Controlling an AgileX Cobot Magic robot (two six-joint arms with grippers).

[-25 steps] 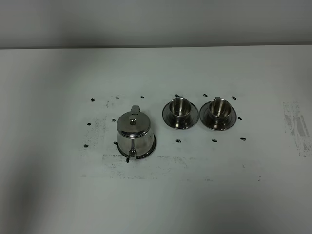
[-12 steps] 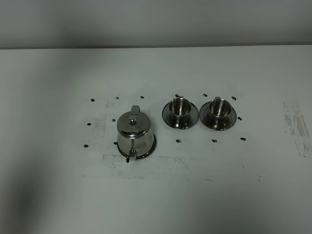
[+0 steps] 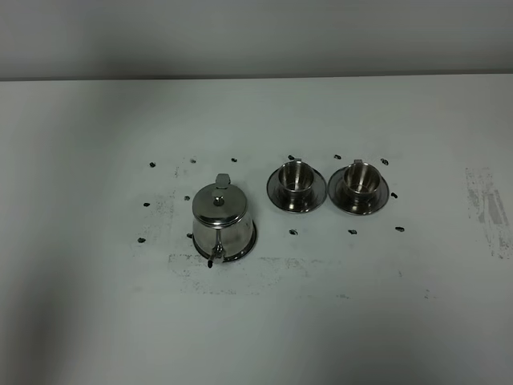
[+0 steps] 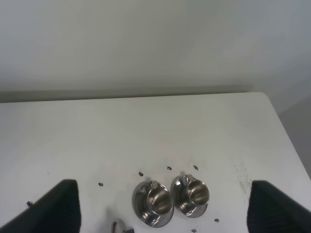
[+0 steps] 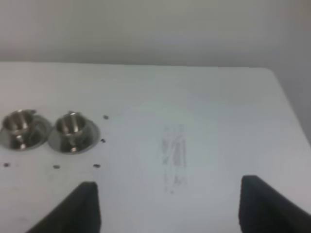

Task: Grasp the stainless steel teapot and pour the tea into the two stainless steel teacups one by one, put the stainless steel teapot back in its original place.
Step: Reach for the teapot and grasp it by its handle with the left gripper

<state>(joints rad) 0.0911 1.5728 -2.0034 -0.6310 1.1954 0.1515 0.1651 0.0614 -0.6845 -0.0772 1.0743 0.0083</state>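
The stainless steel teapot (image 3: 220,215) stands upright, lid on, on its round steel saucer (image 3: 251,240) left of centre, spout toward the table's front edge. To its right the two stainless steel teacups (image 3: 296,177) (image 3: 362,178) sit side by side, each on a saucer. The tea is hidden. Neither arm shows in the exterior high view. In the left wrist view my left gripper (image 4: 166,211) is open, far back from the teacups (image 4: 156,196) (image 4: 197,193). My right gripper (image 5: 172,204) is open too, with both teacups (image 5: 18,122) (image 5: 72,125) off to one side.
Small black marks (image 3: 152,164) dot the white table (image 3: 96,305) around the teapot and cups. A scuffed grey patch (image 3: 487,204) lies near the right edge. A plain wall rises behind the table's far edge.
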